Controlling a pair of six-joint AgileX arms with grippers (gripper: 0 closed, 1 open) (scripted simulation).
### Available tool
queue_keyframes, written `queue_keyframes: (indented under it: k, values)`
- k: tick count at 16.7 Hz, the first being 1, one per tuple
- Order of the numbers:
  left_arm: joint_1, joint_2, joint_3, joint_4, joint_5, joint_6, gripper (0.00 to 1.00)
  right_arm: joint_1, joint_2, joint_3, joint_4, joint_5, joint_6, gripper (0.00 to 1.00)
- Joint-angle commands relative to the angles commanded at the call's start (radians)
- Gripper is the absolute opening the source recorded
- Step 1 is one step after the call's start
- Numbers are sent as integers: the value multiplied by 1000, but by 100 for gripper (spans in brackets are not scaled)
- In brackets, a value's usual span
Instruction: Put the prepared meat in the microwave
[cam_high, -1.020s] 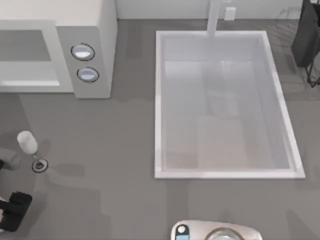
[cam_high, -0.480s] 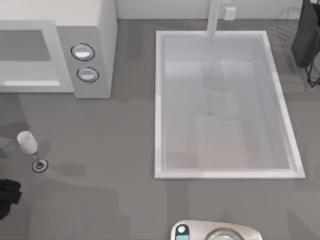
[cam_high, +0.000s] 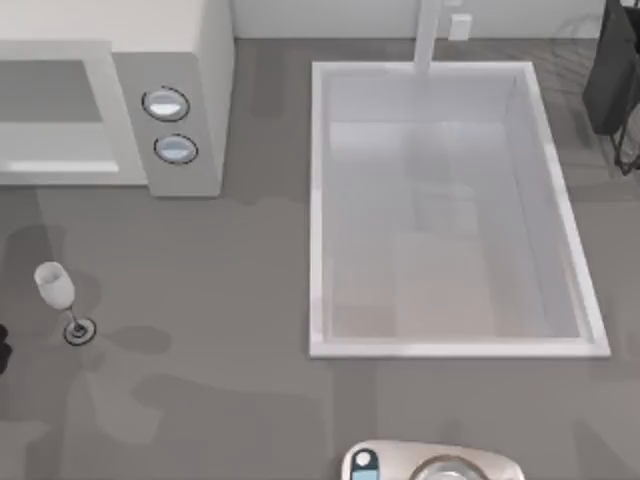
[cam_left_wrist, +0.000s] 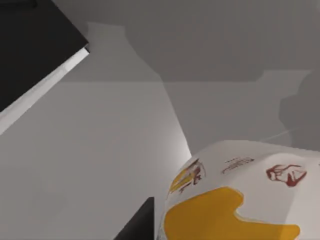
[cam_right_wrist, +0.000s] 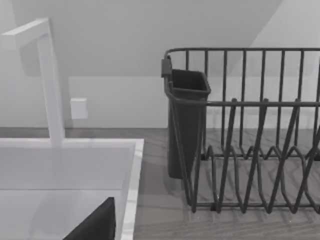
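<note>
Prepared meat (cam_left_wrist: 240, 200) bears unreadable red print and a yellow patch; gripper states can't be told.

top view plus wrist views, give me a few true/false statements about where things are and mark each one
1. The wine glass stands upright at the table's left side. True.
2. The wine glass sits inside the sink. False: it stands on the grey table, apart from the sink.
3. The microwave has two round knobs on its side panel. True.
4. The prepared meat lies in the microwave cavity. False: it shows close up in the left wrist view, and the cavity looks bare.
5. A dark dish rack stands beside the sink. True.
</note>
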Motion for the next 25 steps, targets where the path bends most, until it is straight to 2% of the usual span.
queue_keyframes:
  k: [6, 10, 14, 18, 22, 25]
  values:
    - [19, 23, 3, 32, 5, 3, 0, 0, 0, 0, 0, 0, 0, 100]
    - [91, 134, 34, 210, 34, 9, 0, 0, 0, 0, 0, 0, 0, 100]
    - [171, 307, 62, 525, 82, 4, 0, 0, 0, 0, 0, 0, 0, 100]
    - [222, 496, 75, 951, 134, -41, 0, 0, 0, 0, 0, 0, 0, 100]
    - [223, 665, 76, 1403, 180, -122, 0, 0, 0, 0, 0, 0, 0, 100]
    - [194, 759, 67, 1672, 207, -191, 0, 0, 0, 0, 0, 0, 0, 100]
